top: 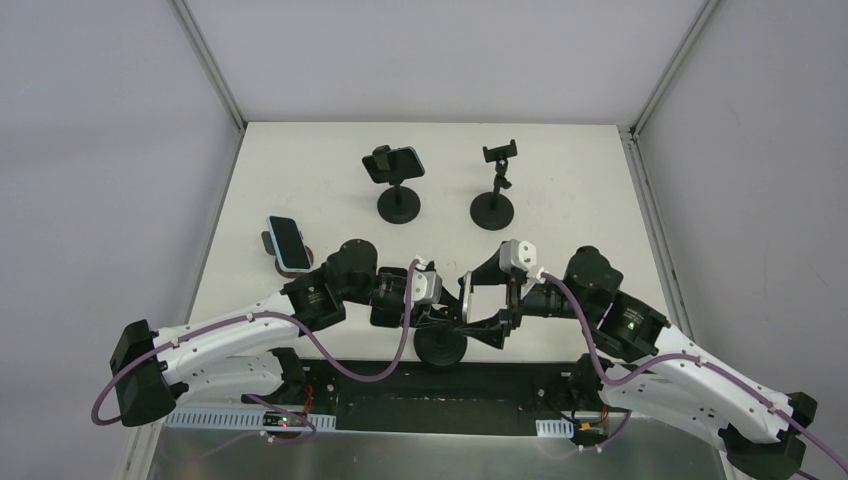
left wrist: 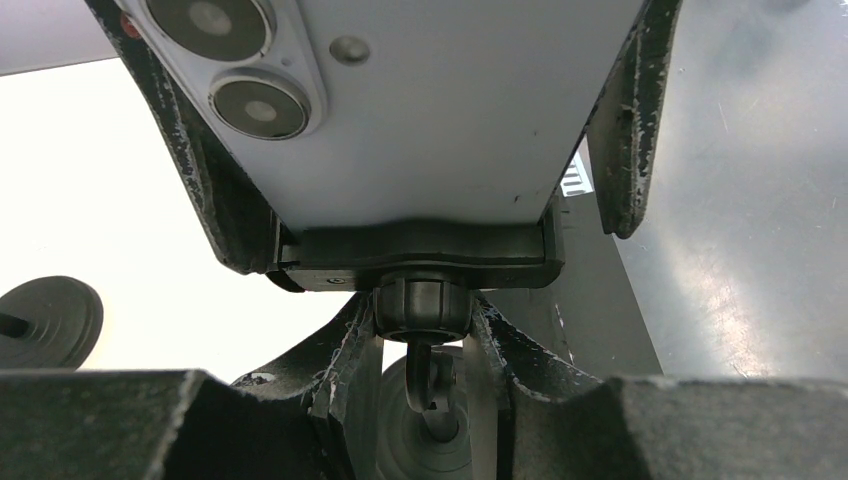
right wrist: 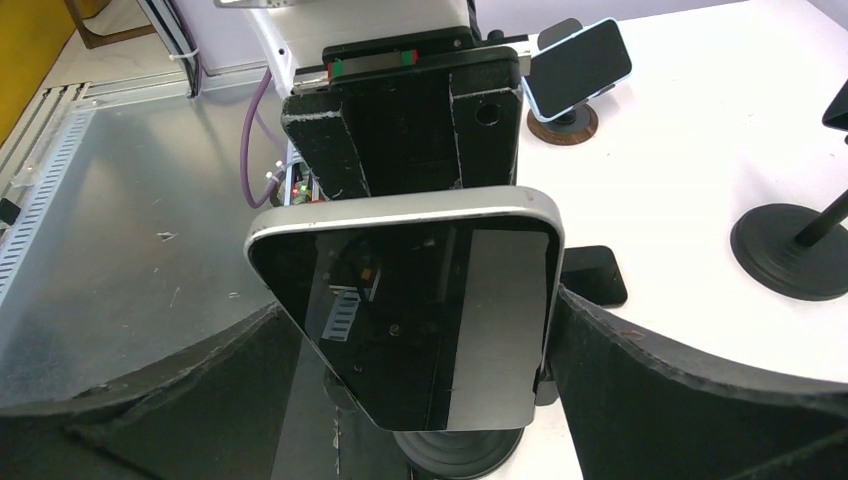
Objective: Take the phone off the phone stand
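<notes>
- Phone [left wrist: 430,110] is seen clamped in the cradle of the phone stand [top: 443,350], which is set at the near edge of the counter [top: 300,190], between the two arms. Its pale back, with two camera lenses, is turned toward the left arm. Its dark glass screen is turned toward the right arm.
- The left end effector [left wrist: 420,335] is pressed in on the stand's thin stem, just below the ball joint under the cradle, so the stand appears to be braced.
- The right end effector [right wrist: 412,315] is spread wide, with one finger beside each side edge of the phone. Whether the pads already press on those edges cannot be told.
- The step in hand is judged to be the grasp of the phone. The stand is steadied and the phone is bracketed, but it has not yet been drawn out of the cradle.
- The next move is judged to call for a firm pinch across the phone's side edges. The phone would then be drawn clear of the cradle while the stem is held down, so that the base is not tipped.
- Farther back on the counter, well apart, three things are seen: a second phone on a stand [top: 395,170], an empty stand [top: 495,185], and another phone [top: 287,243] propped on a small round base.
</notes>
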{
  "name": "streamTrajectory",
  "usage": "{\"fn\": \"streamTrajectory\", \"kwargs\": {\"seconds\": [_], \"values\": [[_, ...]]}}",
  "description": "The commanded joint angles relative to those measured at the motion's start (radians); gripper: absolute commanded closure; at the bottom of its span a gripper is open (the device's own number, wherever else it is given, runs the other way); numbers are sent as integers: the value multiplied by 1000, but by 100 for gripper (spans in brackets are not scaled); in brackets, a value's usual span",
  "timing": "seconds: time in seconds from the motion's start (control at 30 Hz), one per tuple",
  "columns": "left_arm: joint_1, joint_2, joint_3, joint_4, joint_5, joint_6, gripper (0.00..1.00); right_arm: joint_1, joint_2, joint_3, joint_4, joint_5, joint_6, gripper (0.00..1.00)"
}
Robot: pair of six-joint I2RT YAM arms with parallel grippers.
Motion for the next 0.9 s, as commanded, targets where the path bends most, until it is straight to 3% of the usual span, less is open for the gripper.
{"fn": "streamTrajectory", "kwargs": {"seconds": [0.0, 0.17, 0.27, 0.33, 0.4, 0.5, 0.63, 0.73, 0.87], "values": [[9, -20, 37, 166, 50, -3, 100, 4, -18, 19, 20, 7, 2, 11], [10, -8, 43, 165, 49, -3, 100, 5, -11, 19, 24, -4, 9, 17], [9, -2, 49, 165, 58, -6, 100, 5, -10, 18, 23, 6, 10, 30], [9, 1, 51, 165, 64, -6, 100, 5, -11, 16, 23, 8, 8, 34], [10, 4, 53, 165, 72, -6, 100, 5, -15, 15, 23, 5, 4, 34], [8, 12, 55, 165, 82, -9, 100, 5, -21, 11, 29, 1, -3, 18], [10, 21, 58, 165, 92, -12, 100, 4, -28, 4, 38, 2, -10, 10], [9, 24, 58, 165, 94, -14, 100, 5, -26, 4, 38, -6, -10, 9], [10, 21, 59, 165, 93, -11, 100, 5, -19, 7, 36, -10, -5, 17]]}}
